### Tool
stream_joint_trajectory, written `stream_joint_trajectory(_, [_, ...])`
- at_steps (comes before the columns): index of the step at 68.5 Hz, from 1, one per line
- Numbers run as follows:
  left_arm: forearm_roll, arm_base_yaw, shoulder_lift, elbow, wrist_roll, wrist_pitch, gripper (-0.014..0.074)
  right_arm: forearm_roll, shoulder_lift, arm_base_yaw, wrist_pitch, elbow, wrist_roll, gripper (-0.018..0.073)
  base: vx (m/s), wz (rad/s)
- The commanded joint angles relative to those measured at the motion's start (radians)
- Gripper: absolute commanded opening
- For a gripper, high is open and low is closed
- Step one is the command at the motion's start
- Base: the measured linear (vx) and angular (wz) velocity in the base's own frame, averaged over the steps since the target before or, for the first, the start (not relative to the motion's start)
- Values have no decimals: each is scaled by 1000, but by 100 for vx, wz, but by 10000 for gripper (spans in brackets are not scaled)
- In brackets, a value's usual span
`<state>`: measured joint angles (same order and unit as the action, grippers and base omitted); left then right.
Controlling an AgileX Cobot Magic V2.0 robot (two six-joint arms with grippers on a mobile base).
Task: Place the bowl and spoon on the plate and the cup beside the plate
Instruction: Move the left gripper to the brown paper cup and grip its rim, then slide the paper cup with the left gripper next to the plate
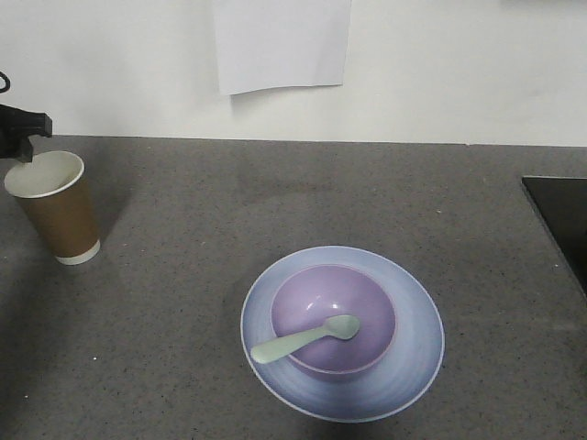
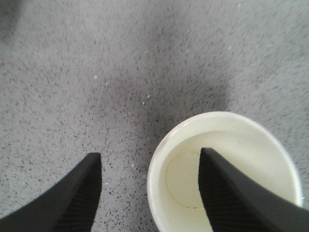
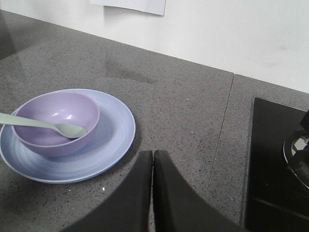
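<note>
Cup (image 2: pixel 227 169) base hidden; left hand (image 1: pixel 23 137) mostly off-frame.

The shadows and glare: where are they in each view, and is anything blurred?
Front view: sharp, the cup casts a soft shadow rightward. Left wrist view: the cup's rim and the left gripper look soft, with a dark shadow patch on the counter. Right wrist view: small highlights inside the bowl.

A speckled dark grey stone countertop (image 1: pixel 275 202) meets a plain white wall (image 1: pixel 440 73). A white sheet of paper (image 1: pixel 281 44) hangs on the wall. A black glossy cooktop (image 3: pixel 275 164) sits inset at the counter's right edge.
</note>
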<state>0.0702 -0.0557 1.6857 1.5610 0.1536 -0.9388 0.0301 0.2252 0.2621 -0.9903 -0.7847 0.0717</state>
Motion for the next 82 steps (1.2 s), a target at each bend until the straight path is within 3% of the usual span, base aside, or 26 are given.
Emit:
stream_joint_trajectory(1, [-4, -2, -18, 25, -3, 23, 428, 1, 23, -1, 65, -19, -2, -3, 0, 0])
stream_joint_trajectory(25, [-9, -2, 44, 25, -28, 4, 409, 1, 23, -1, 65, -19, -2, -3, 0, 0])
stream_joint_trajectory(35, [-16, -2, 44, 25, -31, 5, 290, 0, 23, -1, 65, -19, -2, -3, 0, 0])
stream_joint_trajectory(49, [-24, 1, 44, 25, -60, -2, -9, 0, 23, -1, 65, -19, -2, -3, 0, 0])
stream_joint_trajectory(58, [-57, 1, 41, 25, -87, -14, -8, 0, 23, -1, 65, -19, -2, -3, 0, 0])
stream_joint_trajectory(70, [-222, 1, -29, 25, -188, -45, -8, 0, 23, -1, 65, -19, -2, -3, 0, 0])
stream_joint_trajectory(82, [-486, 2, -147, 25, -331, -129, -8, 0, 23, -1, 65, -19, -2, -3, 0, 0])
